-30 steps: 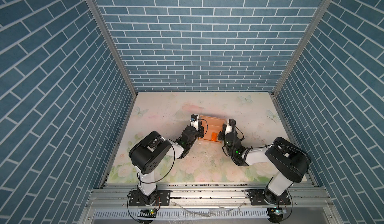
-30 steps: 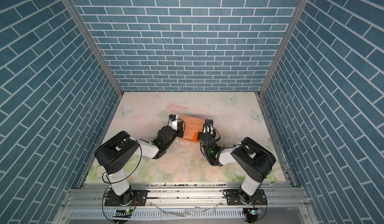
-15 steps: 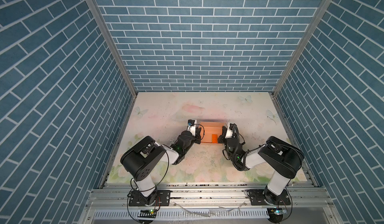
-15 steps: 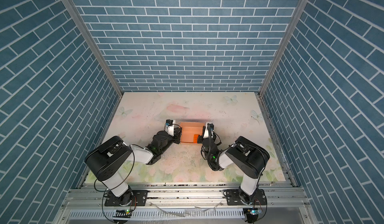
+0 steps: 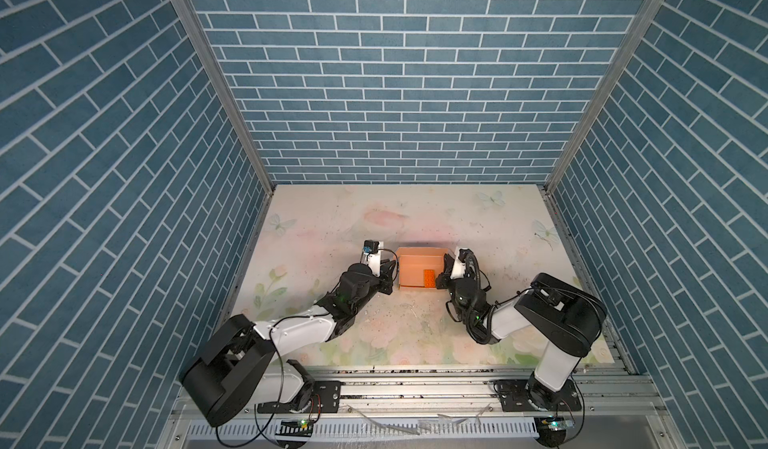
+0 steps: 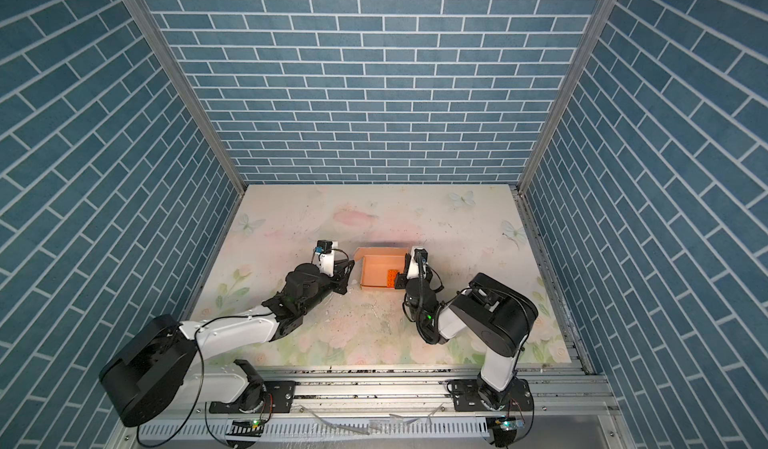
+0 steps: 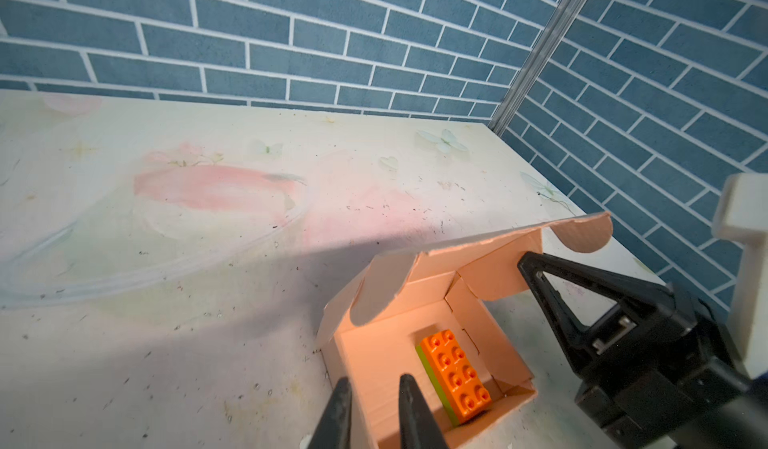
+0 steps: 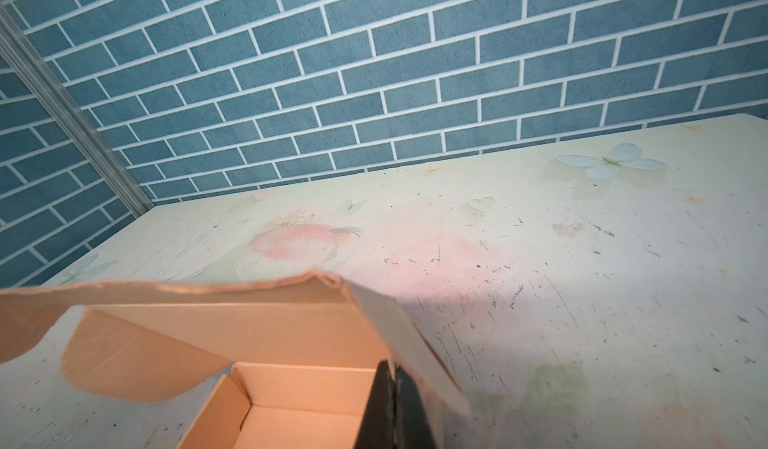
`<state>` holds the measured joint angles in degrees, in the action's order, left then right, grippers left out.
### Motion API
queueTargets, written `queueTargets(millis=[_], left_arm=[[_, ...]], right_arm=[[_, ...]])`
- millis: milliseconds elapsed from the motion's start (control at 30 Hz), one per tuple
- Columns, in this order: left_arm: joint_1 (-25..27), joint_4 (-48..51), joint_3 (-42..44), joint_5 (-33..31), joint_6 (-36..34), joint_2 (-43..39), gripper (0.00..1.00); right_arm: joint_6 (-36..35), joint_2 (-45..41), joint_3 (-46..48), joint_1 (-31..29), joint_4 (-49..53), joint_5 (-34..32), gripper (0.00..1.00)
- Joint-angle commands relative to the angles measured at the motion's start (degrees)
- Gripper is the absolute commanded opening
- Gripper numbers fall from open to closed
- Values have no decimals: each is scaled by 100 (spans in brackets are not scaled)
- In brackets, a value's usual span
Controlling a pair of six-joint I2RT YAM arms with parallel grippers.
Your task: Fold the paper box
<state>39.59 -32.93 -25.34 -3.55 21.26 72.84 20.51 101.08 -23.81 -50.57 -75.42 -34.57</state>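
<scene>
- Since a second ago, the paper box [image 5: 415,266] has swung from lying askew to sitting square with the front edge of the desk [image 5: 332,226]. The left gripper [image 5: 390,269] has let go of the box's left wall and parted its jaws a little.
- We find the box [image 6: 378,270] near the middle of the desk, between the two grippers. It is open at the top with its floor down.
- In the left wrist view the left gripper [image 7: 374,380] is released. A narrow gap shows between its two fingers [image 7: 340,413], and the rim of the left wall of the box [image 7: 374,363] runs through that gap. We cannot tell whether either finger touches the card.
- In both top views the left gripper [image 6: 352,265] ends just beside the box's left wall.
- The right gripper [image 5: 442,272] is clenched, its jaws pressed together with nothing visible between them [image 8: 392,368].
- It lies along the outside of the box's right wall. In the left wrist view its tip [image 7: 525,262] meets a rounded side tab [image 7: 490,276] there.
- An orange brick [image 7: 455,374] lies flat on the box floor, studs up, close to the right wall and the front corner. A green layer shows beneath it.
- The lid [image 8: 249,322] stands up along the far wall, and we see another side tab [image 7: 382,293] hanging loose over the left corner.
</scene>
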Motion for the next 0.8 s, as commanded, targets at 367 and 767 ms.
queueTargets(millis=[367,767], left_arm=[[-1058,1992,-920,724,431,707,20],[-1311,1860,-1793,1203,219,1730,20]], right_arm=[[6,-232,-79,133,1064,755,0],[-125,-744,-123,145,1693,1045,0]])
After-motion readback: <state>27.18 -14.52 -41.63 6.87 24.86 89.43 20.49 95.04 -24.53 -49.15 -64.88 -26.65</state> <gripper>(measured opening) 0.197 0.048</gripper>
